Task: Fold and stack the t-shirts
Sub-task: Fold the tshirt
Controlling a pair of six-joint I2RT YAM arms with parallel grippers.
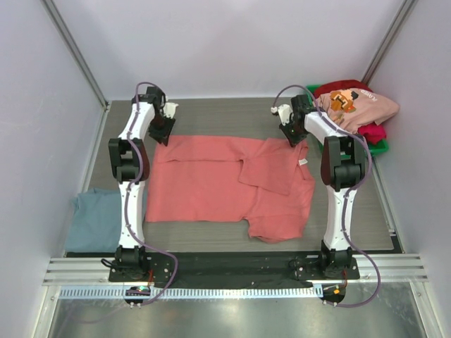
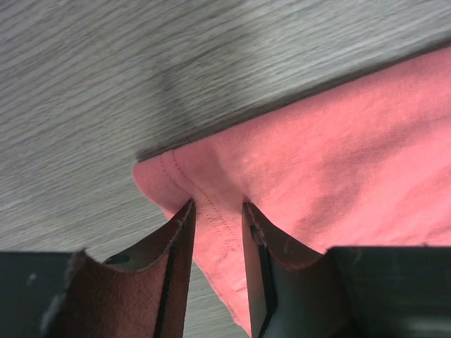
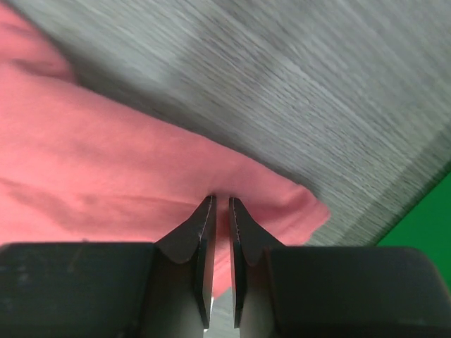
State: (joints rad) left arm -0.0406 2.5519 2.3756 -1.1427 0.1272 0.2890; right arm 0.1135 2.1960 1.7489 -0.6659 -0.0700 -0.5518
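Left wrist view, left pincer [image 2: 217, 205] part open over hem corner of plain salmon-red cloth t-shirt [image 2: 338, 162], right pincer [image 3: 221, 203] pinched on other far corner, shirt spread on grey woodgrain surface [image 1: 211, 116]

Found the spread t-shirt [image 1: 211, 183] central on the table [image 1: 232, 116], far right corner pinched in the right gripper, left gripper [image 1: 163, 137] still part open at the far left corner. Saw a second t-shirt [image 1: 95, 218] beside the table's near-left edge, and heaped t-shirts [image 1: 356, 105] in the bin [image 1: 380, 146] at far right.
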